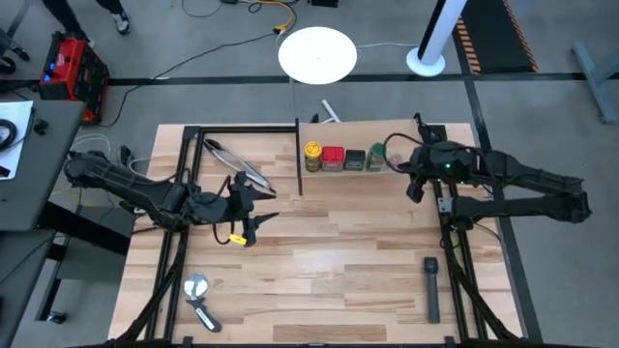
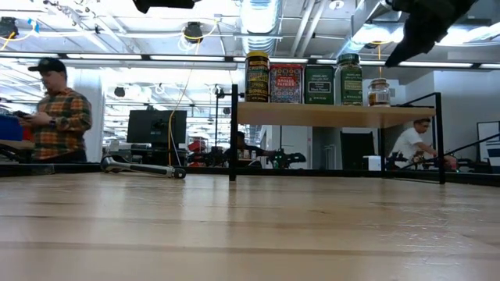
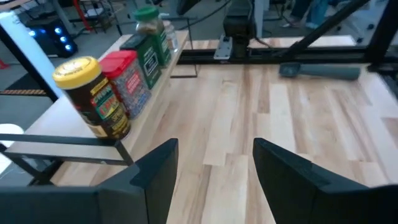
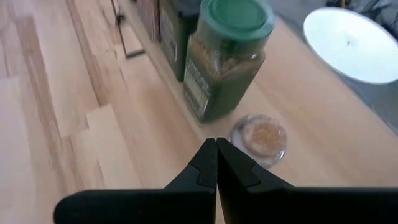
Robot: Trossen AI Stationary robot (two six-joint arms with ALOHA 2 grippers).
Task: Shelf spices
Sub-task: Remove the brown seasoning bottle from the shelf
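Left gripper (image 1: 244, 196) over the counter (image 1: 329, 261) near the tongs (image 1: 237, 164), jaws wide open and empty, five spices in a row on the shelf (image 1: 387, 135): yellow jar (image 1: 312, 156), red tin (image 1: 333, 158), grey tin (image 1: 355, 159), green-lidded jar (image 1: 376, 157), small jar (image 4: 259, 138), right gripper (image 4: 216, 163) just beside the small jar, jaws closed, empty.

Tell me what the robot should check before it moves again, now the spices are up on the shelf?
1. All five spices on the shelf: ok. Yellow jar, red tin, dark tin, green-lidded jar, small clear jar.
2. All standing upright: ok.
3. Right gripper holding nothing: ok, fingers shut and empty, right beside the small clear jar.
4. Left gripper empty: ok, open above the tabletop.
5. Small clear jar safely back from the shelf edge: cannot tell.
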